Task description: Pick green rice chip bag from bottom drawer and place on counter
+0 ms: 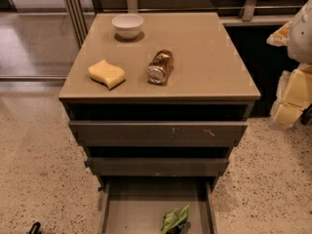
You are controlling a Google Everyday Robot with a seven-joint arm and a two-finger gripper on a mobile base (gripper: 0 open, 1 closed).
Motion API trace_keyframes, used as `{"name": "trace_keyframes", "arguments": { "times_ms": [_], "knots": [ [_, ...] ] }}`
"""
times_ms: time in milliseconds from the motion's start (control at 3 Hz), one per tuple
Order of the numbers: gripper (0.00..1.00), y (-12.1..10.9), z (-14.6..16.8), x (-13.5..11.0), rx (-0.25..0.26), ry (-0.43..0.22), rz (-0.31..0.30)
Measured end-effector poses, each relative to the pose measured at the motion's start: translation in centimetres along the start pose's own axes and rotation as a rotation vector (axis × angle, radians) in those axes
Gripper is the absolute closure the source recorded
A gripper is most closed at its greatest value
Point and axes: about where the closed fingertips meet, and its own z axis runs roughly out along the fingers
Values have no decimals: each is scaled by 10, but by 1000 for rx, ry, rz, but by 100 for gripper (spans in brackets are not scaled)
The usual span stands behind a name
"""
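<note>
The green rice chip bag (175, 219) lies crumpled on the floor of the open bottom drawer (131, 213), near its middle-right, at the bottom edge of the view. The counter (195, 67) is the tan glossy top of the grey cabinet. My gripper (291, 101) is at the right edge of the view, beside the cabinet's front right corner, higher than the counter top. It is well above and to the right of the bag and touches nothing.
On the counter stand a white bowl (127, 25) at the back left, a yellow sponge (107, 73) at the front left and a shiny brown can (161, 67) lying on its side. Two upper grey drawers (158, 133) stick out slightly. Speckled floor surrounds the cabinet.
</note>
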Motion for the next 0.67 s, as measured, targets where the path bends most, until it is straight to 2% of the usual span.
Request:
{"name": "trace_keyframes", "arguments": {
  "times_ms": [333, 667],
  "knots": [
    [0, 0, 0, 0, 0, 0, 0],
    [0, 19, 24, -18, -39, -89, -78]
  ]
}}
